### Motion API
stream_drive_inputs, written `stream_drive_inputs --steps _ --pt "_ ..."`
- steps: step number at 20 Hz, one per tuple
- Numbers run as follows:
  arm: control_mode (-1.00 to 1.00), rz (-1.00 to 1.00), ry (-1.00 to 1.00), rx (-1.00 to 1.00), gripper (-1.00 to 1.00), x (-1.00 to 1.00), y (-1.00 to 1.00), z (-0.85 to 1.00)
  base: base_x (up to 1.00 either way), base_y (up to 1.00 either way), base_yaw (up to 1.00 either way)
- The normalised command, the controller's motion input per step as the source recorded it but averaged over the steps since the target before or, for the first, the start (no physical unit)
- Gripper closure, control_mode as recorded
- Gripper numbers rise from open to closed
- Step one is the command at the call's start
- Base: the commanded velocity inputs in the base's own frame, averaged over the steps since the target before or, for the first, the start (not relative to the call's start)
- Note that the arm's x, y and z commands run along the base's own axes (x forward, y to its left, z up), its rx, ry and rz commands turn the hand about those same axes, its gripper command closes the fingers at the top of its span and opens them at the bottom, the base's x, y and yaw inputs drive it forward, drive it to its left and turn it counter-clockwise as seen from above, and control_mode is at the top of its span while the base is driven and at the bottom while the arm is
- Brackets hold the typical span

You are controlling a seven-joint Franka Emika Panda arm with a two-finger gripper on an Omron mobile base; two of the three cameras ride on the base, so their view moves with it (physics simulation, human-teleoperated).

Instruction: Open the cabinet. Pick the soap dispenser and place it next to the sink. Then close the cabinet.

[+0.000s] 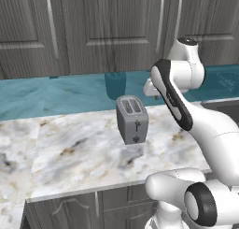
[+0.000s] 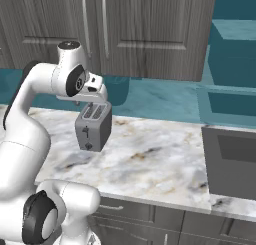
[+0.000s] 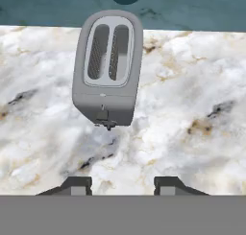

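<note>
Above the marble worktop (image 1: 70, 153), the pincer (image 3: 122, 185) hangs pointing down with its two dark tips apart and nothing between them; in the hand view the grey toaster (image 3: 108, 68) stands at 12 o'clock from the tips, well clear of them. Both doors of the cabinet (image 1: 112, 32) are flush and shut, so by my reading the first step, opening it, is not yet begun. The soap dispenser is presumably behind those doors, though I cannot tell from here. In the right base view the sink (image 2: 232, 161) lies at 3 o'clock from the toaster, set into the worktop with bare marble along its near side, which looks like fair room for setting the bottle down. The next move calls for lifting the hand toward one of the long silver handles (image 1: 160, 25), at about 12 o'clock above the toaster, and turning the tips to straddle the bar. The toaster sits directly under that path, and a swinging door would need the arm's elbow (image 1: 175, 90) kept out of its arc
</note>
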Motion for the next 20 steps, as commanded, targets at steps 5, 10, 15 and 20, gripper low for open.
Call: stream_drive_inputs --steps 5,10,15,20 --pt "-1.00 0.04 -0.08 0.00 -1.00 -0.20 0.00 0.00 0.00 0.00 0.00" --pt "-1.00 0.06 -0.18 0.01 -1.00 -0.37 0.08 0.07 0.00 0.00 0.00" --pt "-1.00 0.00 -0.21 0.07 -1.00 -0.18 0.00 0.11 0.00 0.00 0.00" --pt "-1.00 0.00 -0.30 0.00 -1.00 -0.14 0.23 0.62 0.00 0.00 0.00"
